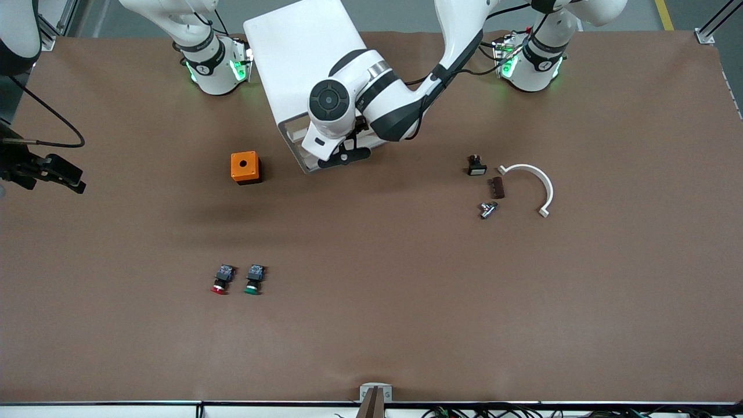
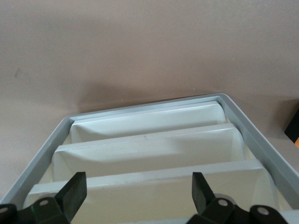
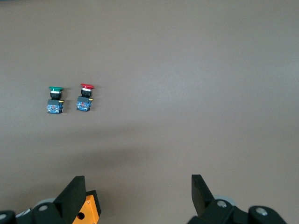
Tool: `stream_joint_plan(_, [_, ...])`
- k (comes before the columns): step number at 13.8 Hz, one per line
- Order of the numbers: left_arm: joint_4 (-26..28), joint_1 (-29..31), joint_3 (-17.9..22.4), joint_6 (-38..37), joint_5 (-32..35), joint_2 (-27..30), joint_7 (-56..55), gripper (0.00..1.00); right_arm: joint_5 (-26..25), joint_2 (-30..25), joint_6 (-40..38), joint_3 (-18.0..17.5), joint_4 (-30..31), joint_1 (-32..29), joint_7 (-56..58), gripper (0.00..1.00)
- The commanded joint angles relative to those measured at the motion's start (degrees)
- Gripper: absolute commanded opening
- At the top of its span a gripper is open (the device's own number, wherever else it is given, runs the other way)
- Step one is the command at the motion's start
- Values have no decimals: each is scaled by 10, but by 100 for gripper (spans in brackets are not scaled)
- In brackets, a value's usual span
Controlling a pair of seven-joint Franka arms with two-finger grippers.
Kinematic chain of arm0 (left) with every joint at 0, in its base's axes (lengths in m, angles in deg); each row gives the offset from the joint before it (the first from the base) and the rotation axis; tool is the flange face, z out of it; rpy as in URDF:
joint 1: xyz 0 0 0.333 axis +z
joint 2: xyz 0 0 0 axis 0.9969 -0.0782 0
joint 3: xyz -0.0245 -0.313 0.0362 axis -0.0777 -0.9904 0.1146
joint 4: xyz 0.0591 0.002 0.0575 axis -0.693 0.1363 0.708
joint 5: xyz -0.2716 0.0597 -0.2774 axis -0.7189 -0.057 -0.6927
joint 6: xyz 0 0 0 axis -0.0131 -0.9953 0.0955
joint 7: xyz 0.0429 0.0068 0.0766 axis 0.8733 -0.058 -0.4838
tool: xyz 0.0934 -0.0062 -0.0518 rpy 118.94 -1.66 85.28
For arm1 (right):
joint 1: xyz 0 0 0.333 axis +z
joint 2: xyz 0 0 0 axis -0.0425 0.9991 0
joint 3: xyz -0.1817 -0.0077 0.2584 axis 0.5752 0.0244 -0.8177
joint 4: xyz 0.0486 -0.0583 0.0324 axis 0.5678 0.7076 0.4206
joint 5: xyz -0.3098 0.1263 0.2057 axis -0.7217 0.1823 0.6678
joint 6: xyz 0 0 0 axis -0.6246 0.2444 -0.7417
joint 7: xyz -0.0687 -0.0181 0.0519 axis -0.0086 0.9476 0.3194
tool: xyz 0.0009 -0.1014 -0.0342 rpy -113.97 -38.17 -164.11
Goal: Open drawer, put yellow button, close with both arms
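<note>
The white cabinet (image 1: pixel 302 52) stands between the two arm bases. My left gripper (image 1: pixel 343 155) hangs at its front, over the drawers. In the left wrist view the left gripper (image 2: pixel 138 184) is open, its fingers (image 2: pixel 74 191) astride the cream drawer front (image 2: pixel 154 196) closest to it, with two more fronts stepped below. I cannot tell whether it touches the front. The yellow button is out of view. My right gripper (image 1: pixel 64 174) is up at the right arm's end of the table; in its wrist view it (image 3: pixel 138 186) is open and empty.
An orange box (image 1: pixel 245 167) sits beside the cabinet, also in the right wrist view (image 3: pixel 86 212). A red button (image 1: pixel 220 280) and a green button (image 1: pixel 253 279) lie nearer the front camera. A white curved piece (image 1: pixel 546 180) and small parts (image 1: pixel 488 209) lie toward the left arm's end.
</note>
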State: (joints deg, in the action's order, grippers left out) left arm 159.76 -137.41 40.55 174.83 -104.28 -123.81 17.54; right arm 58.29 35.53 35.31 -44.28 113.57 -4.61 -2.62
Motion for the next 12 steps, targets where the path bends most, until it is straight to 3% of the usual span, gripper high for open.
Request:
stream_joint_plan(1, [16, -19, -4, 0, -17, 3, -22, 99, 0, -9, 2, 3, 0, 1, 8, 100])
stream_joint_plan(6, [12, 27, 0, 0, -8, 15, -19, 99, 1, -8, 3, 11, 0, 0, 8, 100])
stream_joint_plan(12, [13, 193, 7, -27, 40, 77, 5, 99, 1, -8, 5, 11, 0, 2, 8, 100])
